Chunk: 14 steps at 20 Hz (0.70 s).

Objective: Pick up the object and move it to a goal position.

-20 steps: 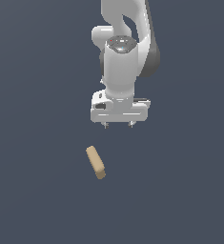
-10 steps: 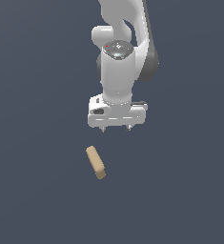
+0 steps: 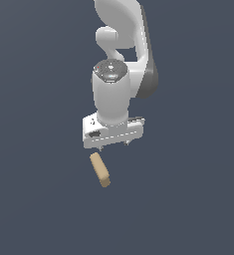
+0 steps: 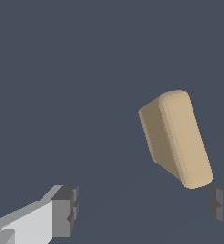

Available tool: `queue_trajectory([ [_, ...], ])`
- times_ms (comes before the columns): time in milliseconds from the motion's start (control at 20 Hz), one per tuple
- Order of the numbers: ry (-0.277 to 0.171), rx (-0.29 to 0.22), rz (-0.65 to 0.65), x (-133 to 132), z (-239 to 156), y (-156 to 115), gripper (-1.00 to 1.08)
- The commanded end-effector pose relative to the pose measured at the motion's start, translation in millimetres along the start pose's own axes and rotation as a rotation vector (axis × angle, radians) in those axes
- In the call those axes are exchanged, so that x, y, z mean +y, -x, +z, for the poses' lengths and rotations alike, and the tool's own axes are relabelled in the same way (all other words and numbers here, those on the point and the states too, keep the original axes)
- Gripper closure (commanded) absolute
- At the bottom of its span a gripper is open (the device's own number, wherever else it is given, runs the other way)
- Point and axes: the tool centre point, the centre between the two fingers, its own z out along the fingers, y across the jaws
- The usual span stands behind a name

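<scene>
Hovering tool: the tool (image 3: 115, 145) hangs above the desk (image 3: 34, 199) with its fingers spread apart and nothing between them; in the wrist view a dark pad (image 4: 66, 210) shows at one side and its partner (image 4: 223, 206) at the other, a wide gap between.
Block position: the block (image 3: 100, 170) lies on the desk just below the tool and a little toward the exterior view's left, not touching either finger; in the wrist view it (image 4: 176, 137) sits off-centre, near one pad rather than midway.
Block shape: a tan slab with rounded edges, seen as a narrow bar in the exterior view, with one broad face and one thin side showing in the wrist view; it lies skewed to the line between the pads.
Likely handling: it looks rigid and light, so it should neither crush nor sag; the smooth skin and rounded corners may let it slip or twist if pinched near an end.
Where to hold: across the thin dimension, pads flat on the two broad faces at mid-length.
Before closing: the tool probably needs to shift over the block and turn to match its slant.
</scene>
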Motion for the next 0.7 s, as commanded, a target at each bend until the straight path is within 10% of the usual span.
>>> queue_trajectory([
  [0, 0.000, -0.008, -0.054, 13, 8, -7, -0.92],
  [650, -0.009, -0.035, -0.246, 61, 40, -27, -0.92],
])
